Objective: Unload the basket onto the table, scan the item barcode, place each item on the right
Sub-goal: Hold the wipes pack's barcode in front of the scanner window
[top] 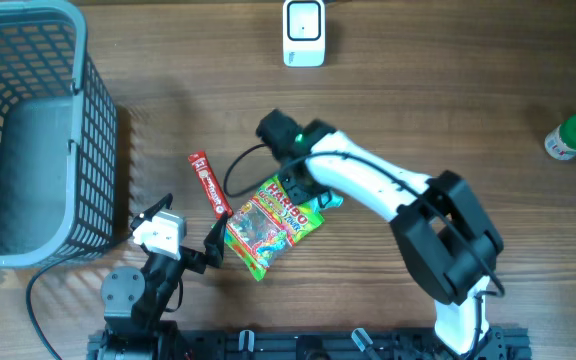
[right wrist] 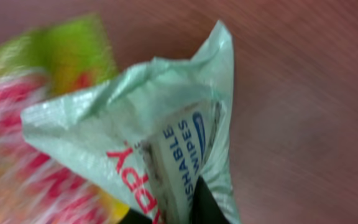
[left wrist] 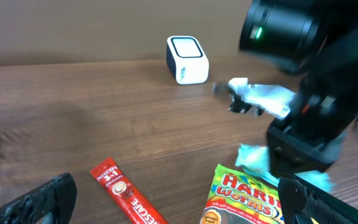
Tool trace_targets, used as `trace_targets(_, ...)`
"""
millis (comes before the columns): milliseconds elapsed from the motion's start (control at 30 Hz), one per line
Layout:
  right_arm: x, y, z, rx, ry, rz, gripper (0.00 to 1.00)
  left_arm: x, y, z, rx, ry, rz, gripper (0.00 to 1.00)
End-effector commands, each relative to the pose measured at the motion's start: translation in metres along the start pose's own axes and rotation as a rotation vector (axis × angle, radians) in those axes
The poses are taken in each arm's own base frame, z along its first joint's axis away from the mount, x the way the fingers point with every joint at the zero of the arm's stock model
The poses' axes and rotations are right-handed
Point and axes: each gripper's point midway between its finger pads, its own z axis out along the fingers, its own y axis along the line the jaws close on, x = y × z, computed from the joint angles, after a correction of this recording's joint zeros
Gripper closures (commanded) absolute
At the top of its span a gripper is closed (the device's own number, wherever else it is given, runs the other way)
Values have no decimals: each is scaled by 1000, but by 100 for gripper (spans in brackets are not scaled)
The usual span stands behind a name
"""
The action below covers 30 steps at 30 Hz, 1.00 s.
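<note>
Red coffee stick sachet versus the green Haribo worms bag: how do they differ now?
The red coffee stick sachet is a narrow strip; the green Haribo worms bag is a much wider pouch. The sachet is red with white lettering; the bag is green with multicoloured print. The sachet lies uncovered; the bag's upper edge is partly hidden under the right arm. Both lie flat on the wooden table.

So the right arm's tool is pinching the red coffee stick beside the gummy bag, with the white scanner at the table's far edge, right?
Not quite: the right tool is shut on the pale green wipes packet, as the right wrist view shows; the red coffee stick lies free. The gummy bag beside the packet and the white scanner at the far edge are right.
</note>
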Motion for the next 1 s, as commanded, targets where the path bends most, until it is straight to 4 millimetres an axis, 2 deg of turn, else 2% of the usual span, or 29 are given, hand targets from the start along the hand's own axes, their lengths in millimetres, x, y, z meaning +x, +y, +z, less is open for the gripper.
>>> trace_targets(0,-24,69,-110,-662,-152,-178,96,1,1,0,-6,-2,-9,0)
trace_targets(33,-25,73,-138,-815,-191,-191,96,1,1,0,-6,-2,-9,0)
trace_targets(67,-26,72,-157,-925,-224,-192,96,1,1,0,-6,-2,-9,0)
trace_targets(100,-28,63,-179,-1067,-267,-181,96,1,1,0,-6,-2,-9,0)
trace_targets(133,-30,55,-192,-1166,-299,-168,96,1,1,0,-6,-2,-9,0)
trace_targets(233,-31,36,-210,-1333,-319,-85,96,1,1,0,-6,-2,-9,0)
trace_targets(267,-30,30,-215,-1401,-258,20,96,1,1,0,-6,-2,-9,0)
trace_targets(333,-29,22,-211,-1438,-94,240,96,1,1,0,-6,-2,-9,0)
trace_targets(400,-30,14,-204,-1415,138,544,96,1,1,0,-6,-2,-9,0)
trace_targets(533,-33,12,-201,-1380,406,875,96,1,1,0,-6,-2,-9,0)
trace_targets(633,-36,11,-197,-1305,662,1196,96,1,1,0,-6,-2,-9,0)
trace_targets(667,-37,11,-198,-1301,692,1228,96,1,1,0,-6,-2,-9,0)
trace_targets(967,-40,16,-209,-1387,589,1043,96,1,1,0,-6,-2,-9,0)
